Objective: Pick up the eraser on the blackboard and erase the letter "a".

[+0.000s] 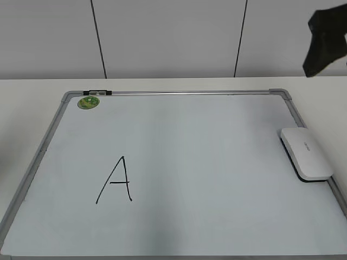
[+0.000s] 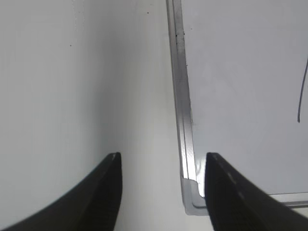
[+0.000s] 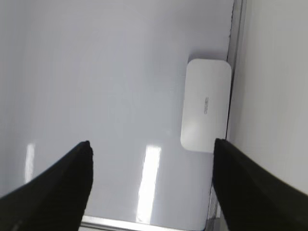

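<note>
The white eraser (image 1: 306,153) lies flat on the blackboard (image 1: 206,162) against its right frame. It also shows in the right wrist view (image 3: 206,103). A large capital "A" (image 1: 115,180) is drawn at the lower left. No small letter "a" shows in any view. My right gripper (image 3: 151,144) is open and empty, held above the board short of the eraser. In the exterior view it is a dark shape at the top right (image 1: 325,40). My left gripper (image 2: 163,156) is open and empty over the table beside a corner of the board's frame (image 2: 192,192).
A round green magnet (image 1: 88,102) sits at the board's top left corner, next to a small black clip (image 1: 97,93) on the frame. One stroke of the capital "A" (image 2: 302,91) shows in the left wrist view. The white table (image 1: 27,108) surrounds the board.
</note>
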You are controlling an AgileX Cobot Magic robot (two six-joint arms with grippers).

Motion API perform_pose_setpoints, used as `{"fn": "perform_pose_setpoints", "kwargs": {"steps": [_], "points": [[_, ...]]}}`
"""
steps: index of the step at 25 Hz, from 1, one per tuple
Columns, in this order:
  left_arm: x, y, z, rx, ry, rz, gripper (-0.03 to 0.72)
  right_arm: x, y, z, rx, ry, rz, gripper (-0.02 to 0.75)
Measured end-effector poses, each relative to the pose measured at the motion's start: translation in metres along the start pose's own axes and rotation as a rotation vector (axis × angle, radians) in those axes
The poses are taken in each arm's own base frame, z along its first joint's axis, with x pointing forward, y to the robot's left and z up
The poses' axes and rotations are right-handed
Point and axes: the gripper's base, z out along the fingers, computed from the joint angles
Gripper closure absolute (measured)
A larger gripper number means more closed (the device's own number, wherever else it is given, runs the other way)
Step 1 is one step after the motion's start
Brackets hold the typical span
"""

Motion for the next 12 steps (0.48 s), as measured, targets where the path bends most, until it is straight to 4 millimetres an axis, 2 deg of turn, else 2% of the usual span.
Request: {"fn": "perform_pose_setpoints", "kwargs": {"steps": [7,9,10,12], "points": [[0.053,0.004,-0.042,0.008,-0.174,-0.006,0.289,0.099,-0.006,-0.020,0.014,-0.106,0.009,0.163],[0.068,0.003,-0.048,0.015,-0.185,0.004,0.294,0.125,-0.008,-0.021,0.012,-0.134,0.009,0.163],[0.075,0.002,-0.050,0.022,-0.194,0.013,0.296,0.147,-0.010,-0.021,0.013,-0.148,0.008,0.163],[0.090,0.000,-0.051,0.035,-0.203,0.033,0.299,0.176,-0.013,-0.021,0.018,-0.169,0.006,0.163]]}}
